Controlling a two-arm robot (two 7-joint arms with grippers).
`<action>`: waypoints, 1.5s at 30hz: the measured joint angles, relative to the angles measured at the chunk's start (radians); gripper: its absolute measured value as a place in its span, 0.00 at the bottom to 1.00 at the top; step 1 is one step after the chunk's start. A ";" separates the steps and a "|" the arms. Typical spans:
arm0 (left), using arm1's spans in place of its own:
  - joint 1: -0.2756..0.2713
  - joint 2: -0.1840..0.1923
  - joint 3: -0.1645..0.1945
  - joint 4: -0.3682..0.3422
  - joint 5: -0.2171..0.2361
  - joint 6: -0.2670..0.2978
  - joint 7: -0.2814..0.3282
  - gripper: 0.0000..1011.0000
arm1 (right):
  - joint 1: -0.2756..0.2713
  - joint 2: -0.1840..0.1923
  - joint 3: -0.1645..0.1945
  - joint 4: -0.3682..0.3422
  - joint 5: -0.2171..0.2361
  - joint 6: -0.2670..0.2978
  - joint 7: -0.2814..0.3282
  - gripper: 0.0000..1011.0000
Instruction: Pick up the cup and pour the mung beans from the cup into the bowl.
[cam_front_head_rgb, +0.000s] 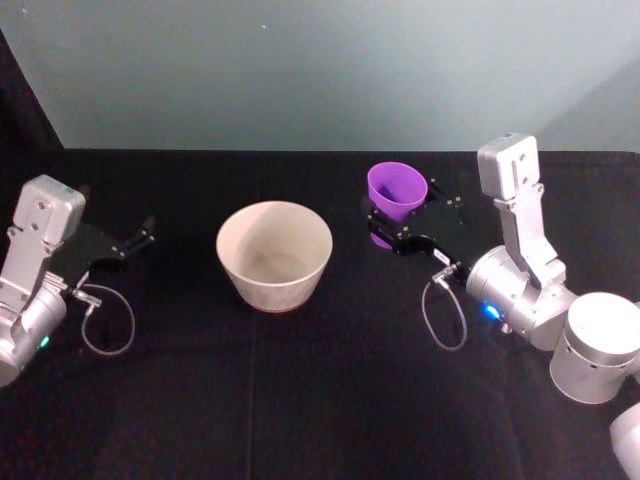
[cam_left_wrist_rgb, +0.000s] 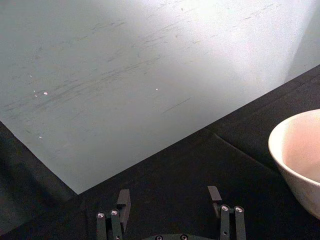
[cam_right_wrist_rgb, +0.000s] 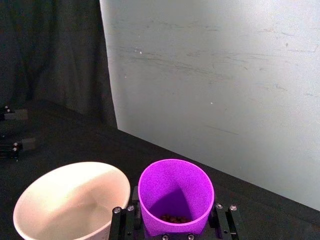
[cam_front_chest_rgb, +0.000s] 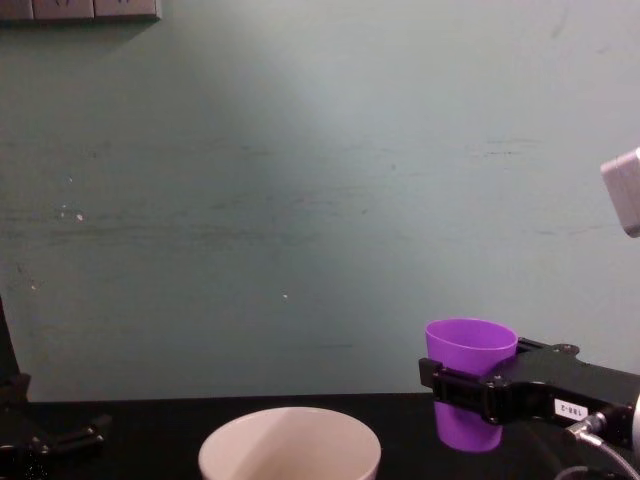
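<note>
Right pincer (cam_front_chest_rgb: 470, 385) clasping cup (cam_front_chest_rgb: 470, 350), seemingly raised, bowl (cam_front_chest_rgb: 290, 445) nearby

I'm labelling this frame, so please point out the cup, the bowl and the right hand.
cup (cam_front_head_rgb: 397, 192): head view, purple wall.
bowl (cam_front_head_rgb: 280, 285): head view, front outer wall.
right hand (cam_right_wrist_rgb: 175, 220): right wrist view, midway between fingertips gripping the cup.

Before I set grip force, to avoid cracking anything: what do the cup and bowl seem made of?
The cup looks like thin plastic: matte purple, light glowing through its wall. The bowl looks like ceramic or thick melamine: smooth cream, thick rounded rim; I cannot tell which.
</note>
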 joint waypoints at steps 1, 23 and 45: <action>0.000 0.000 0.000 0.000 0.000 0.000 0.000 0.99 | 0.000 0.000 0.000 0.000 0.000 0.000 0.000 0.72; 0.000 0.000 0.000 0.000 0.000 0.000 0.000 0.99 | 0.000 0.000 0.000 0.000 0.000 0.000 0.000 0.72; 0.000 0.000 0.000 0.000 0.000 0.000 0.000 0.99 | 0.000 0.000 0.000 0.000 0.000 0.000 0.000 0.72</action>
